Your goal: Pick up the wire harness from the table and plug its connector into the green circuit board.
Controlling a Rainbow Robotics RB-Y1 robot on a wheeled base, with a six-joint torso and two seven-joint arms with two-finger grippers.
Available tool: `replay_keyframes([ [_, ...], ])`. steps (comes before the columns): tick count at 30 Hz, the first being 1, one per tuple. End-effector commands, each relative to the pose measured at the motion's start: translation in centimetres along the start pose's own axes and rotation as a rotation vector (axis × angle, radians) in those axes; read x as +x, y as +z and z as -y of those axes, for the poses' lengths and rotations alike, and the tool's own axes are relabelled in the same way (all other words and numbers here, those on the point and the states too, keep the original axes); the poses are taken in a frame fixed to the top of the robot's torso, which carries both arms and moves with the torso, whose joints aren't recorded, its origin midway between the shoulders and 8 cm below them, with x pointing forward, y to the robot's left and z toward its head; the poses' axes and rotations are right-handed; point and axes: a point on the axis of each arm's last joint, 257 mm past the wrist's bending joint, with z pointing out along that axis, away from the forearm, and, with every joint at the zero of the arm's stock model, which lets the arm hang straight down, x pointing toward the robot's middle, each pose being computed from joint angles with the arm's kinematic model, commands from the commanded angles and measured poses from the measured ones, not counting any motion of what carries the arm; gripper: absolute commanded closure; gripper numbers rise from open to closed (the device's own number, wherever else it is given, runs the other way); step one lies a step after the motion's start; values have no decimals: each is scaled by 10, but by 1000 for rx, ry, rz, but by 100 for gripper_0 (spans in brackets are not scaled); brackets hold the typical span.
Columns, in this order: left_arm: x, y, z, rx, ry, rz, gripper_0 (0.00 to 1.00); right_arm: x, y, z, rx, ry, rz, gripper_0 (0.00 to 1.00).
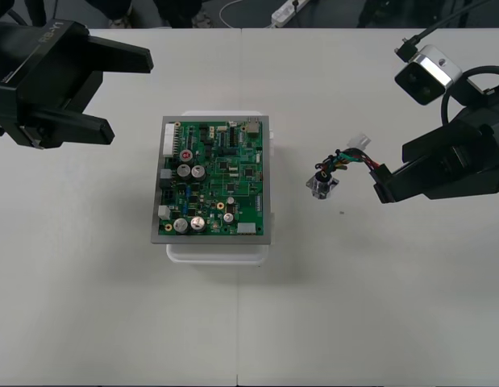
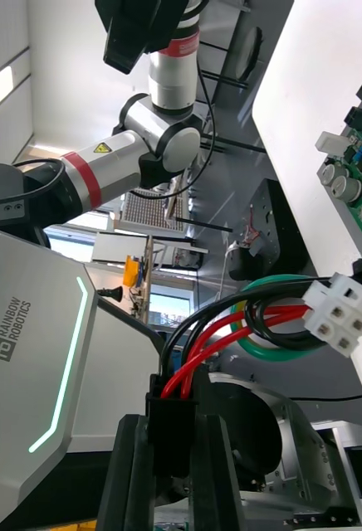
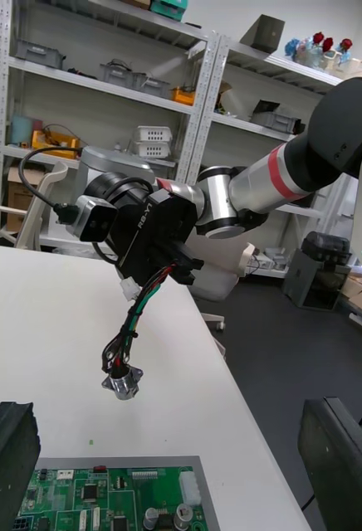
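The green circuit board [image 1: 215, 179] lies on its white base [image 1: 217, 251] at the table's middle. To its right, my right gripper [image 1: 384, 184] is shut on the harness's black plug [image 2: 171, 423]. The red, black and green wires [image 1: 346, 161] hang from the plug toward the board. They end in the round metal socket [image 1: 322, 185], with a white connector [image 1: 359, 141] beside them. In the left wrist view the socket [image 3: 121, 383] dangles above the table, apart from the board [image 3: 106, 498]. My left gripper [image 1: 124, 93] hovers open at the board's upper left, its fingers [image 3: 7, 448] wide apart.
Bare table surrounds the board on all sides. A power strip and cables lie on the dark floor beyond the far edge [image 1: 289, 10]. The right arm's camera [image 1: 426, 72] stands above its gripper.
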Motion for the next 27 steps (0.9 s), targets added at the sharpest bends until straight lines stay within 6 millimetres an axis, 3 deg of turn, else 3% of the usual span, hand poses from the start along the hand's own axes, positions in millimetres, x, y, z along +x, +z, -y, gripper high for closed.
replay_keyframes([
  [1, -4, -4, 13, 27, 71, 35, 8, 4, -9, -12, 10, -26, 2, 100],
  [14, -1, -11, 24, 29, 52, 63, 9, 14, -1, -33, -79, 38, -11, 100],
  [27, 6, -11, 30, 29, 53, 71, 8, 19, 2, -42, -127, 55, -17, 100],
])
